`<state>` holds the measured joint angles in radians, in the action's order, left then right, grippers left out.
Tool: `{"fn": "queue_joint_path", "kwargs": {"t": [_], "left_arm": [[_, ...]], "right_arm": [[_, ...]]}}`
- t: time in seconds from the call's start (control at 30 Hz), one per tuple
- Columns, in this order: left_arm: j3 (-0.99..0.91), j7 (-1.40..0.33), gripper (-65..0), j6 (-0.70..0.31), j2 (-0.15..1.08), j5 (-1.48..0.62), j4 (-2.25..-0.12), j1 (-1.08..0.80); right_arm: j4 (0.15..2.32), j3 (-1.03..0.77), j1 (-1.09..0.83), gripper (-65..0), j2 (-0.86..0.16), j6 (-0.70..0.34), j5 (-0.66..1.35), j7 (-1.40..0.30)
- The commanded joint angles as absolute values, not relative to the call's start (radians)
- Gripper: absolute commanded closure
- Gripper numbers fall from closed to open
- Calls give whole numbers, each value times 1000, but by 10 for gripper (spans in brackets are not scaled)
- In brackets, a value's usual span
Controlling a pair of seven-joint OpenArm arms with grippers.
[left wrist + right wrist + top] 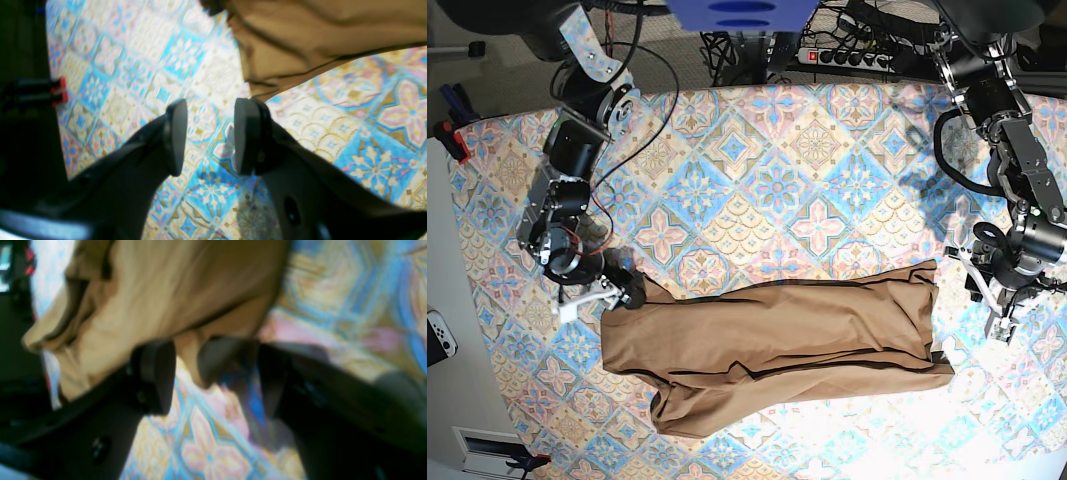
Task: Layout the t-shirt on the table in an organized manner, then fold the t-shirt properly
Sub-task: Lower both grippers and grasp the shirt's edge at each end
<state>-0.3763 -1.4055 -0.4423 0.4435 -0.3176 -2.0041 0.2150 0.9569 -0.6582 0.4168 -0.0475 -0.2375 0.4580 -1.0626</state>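
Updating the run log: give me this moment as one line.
stage: laying out | t-shirt: rumpled on table, unfolded | right gripper: open at shirt edge | left gripper: open beside shirt, empty

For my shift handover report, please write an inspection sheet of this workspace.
Surface: table under blue, pink and cream tile-pattern cloth.
Job's things: tan t-shirt lying crumpled, not folded.
Clutter: nothing seen on the table.
Grippers: left gripper open, empty, beside the shirt's edge; right gripper open at the shirt's edge, grip not seen.
Cables: black cables across the far table corner; power strip behind.
Surroundings: game controller off the table.
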Motion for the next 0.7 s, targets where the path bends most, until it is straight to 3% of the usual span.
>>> {"fn": "queue_joint_path", "kwargs": {"t": [0.0,0.37,0.47,0.67], "left_arm": [[-380,-1396,-225,-443,453,-326,-2018,234],[-380,-1396,-225,-443,452,-326,-2003,234],[-380,-1382,-226,-463,449,-326,-1917,239],[-380,-1147,-239,-562,453,-326,-1623,242]], "right_arm": [[935,-656,433,-382,-54,-236,458,-1066],[789,-650,433,-382,-54,-236,460,-990],[788,-608,435,-381,-53,-236,460,-990],[792,-506,435,-381,-53,-234,461,-990]]}}
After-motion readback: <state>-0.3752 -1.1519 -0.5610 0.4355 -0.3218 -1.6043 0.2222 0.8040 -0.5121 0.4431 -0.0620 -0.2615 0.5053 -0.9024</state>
